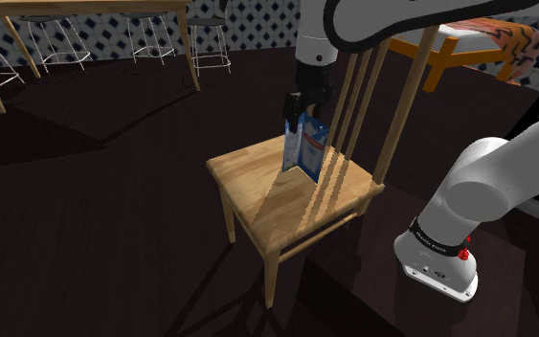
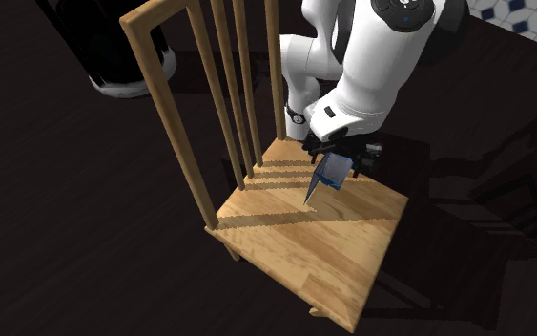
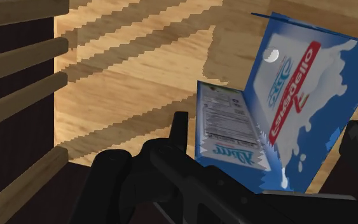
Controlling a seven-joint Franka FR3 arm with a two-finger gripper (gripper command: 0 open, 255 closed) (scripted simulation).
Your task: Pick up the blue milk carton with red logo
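Dim rm: dark floor (image 1: 85,239), wooden chair (image 1: 258,187), wire stools (image 1: 210,40) & patterned wall (image 1: 258,19) behind.

Glossy white arm (image 1: 492,177) of rounded links, dark joint bands, thin black ring with faint lettering above the base (image 1: 437,270), small red marks beside it; gripper (image 1: 298,120) all black, blocky.

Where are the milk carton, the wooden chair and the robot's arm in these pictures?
milk carton (image 3: 292,95), wrist view, on the red logo of its blue front face.
wooden chair (image 1: 258,182), shoulder view, on the bare seat.
robot arm (image 2: 371,86), second exterior view, on its white casing.
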